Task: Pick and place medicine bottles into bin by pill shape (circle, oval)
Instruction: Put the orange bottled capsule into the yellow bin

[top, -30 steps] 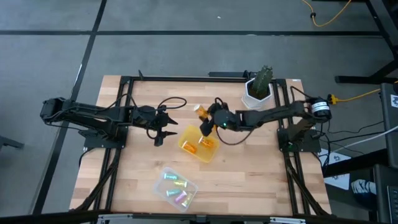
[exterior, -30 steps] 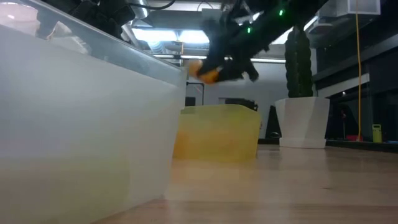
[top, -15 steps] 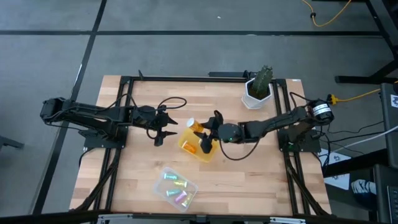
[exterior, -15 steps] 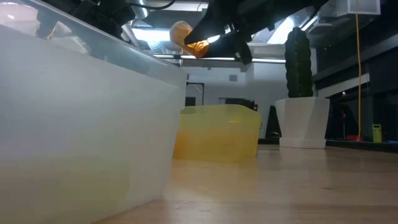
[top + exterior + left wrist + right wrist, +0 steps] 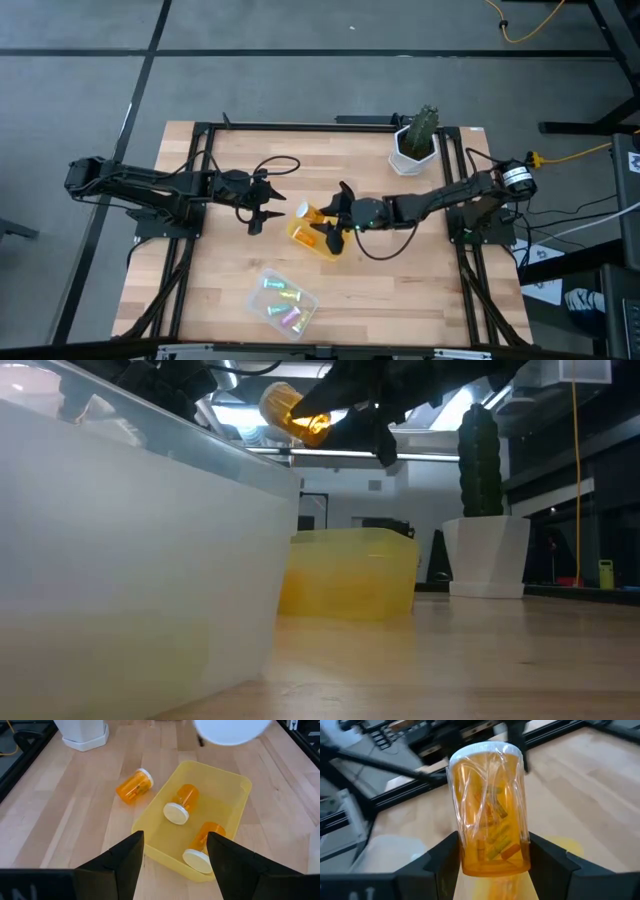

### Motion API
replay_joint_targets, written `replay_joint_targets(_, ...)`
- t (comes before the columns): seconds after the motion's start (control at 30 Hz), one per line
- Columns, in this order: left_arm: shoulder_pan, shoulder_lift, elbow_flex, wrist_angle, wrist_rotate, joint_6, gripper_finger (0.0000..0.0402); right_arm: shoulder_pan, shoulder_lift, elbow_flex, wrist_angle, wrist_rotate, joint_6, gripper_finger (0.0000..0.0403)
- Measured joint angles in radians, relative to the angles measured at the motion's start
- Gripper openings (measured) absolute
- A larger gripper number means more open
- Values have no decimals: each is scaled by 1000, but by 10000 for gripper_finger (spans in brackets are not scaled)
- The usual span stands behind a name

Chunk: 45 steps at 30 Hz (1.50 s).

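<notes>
My right gripper (image 5: 328, 216) is shut on a translucent orange bottle (image 5: 306, 212) with a white cap, held above the far left part of the yellow bin (image 5: 335, 248). The low view shows the bottle (image 5: 292, 412) high over the bin (image 5: 350, 575). Two orange bottles (image 5: 181, 802) (image 5: 202, 845) lie on their sides in the bin, and another (image 5: 134, 786) lies on the table beyond it. My left gripper (image 5: 262, 207) is open and empty just left of the bin. Pastel vials (image 5: 282, 296) lie in a clear bin (image 5: 305, 322). My right gripper pinches the bottle's orange body (image 5: 470, 855) between its two fingers (image 5: 442, 862), at the end away from the cap. The fingers come from the table's right, about level, and the cap (image 5: 485, 750) points away from them. The bottle is lifted clear above the yellow bin.
A white pot (image 5: 412, 150) with a cactus stands at the far right. The clear bin's wall (image 5: 130, 570) fills the near left of the low view. Bare wood lies right of the yellow bin (image 5: 420, 270).
My right gripper has carried the orange bottle from the far middle of the table toward the near and left, and upward, to a place above the yellow bin. It has stayed shut on the bottle.
</notes>
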<state>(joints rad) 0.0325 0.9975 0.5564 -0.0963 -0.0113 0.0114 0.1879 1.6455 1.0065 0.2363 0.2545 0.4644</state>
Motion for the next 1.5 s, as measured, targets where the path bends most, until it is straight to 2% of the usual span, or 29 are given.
replay_joint_targets(0.2,0,0,0,0,0,0,212,0,0,0,-1,-20,-2,204)
replay_joint_targets(0.5,0,0,0,0,0,0,212,1,0,0,-3,-115,-5,204)
replay_joint_targets(1.17,0,0,0,0,0,0,212,37,0,-1,29,-117,-86,204)
replay_joint_targets(1.5,0,0,0,0,0,0,212,37,0,-1,53,-118,-187,205)
